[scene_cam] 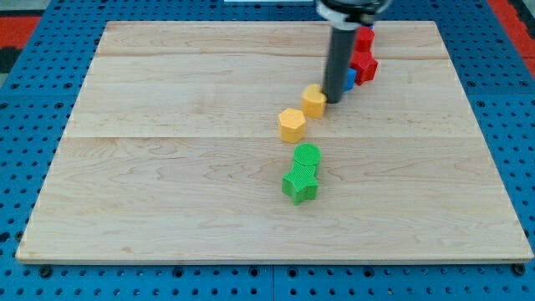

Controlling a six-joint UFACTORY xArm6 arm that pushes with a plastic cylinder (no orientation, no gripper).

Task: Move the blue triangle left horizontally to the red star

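While my tip (333, 100) touches a yellow block (314, 100), the wooden board (167, 192) rests on blue pegboard (33, 75).

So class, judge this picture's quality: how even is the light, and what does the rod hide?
Camera view: light is even, with soft shadows and no glare; the green star looks sharp; my tip is beside a yellow block, and the rod mostly hides the blue block.

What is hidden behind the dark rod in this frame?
Behind the rod, a sliver of a blue block shows beside red blocks; its shape is covered. My tip touches a yellow block.
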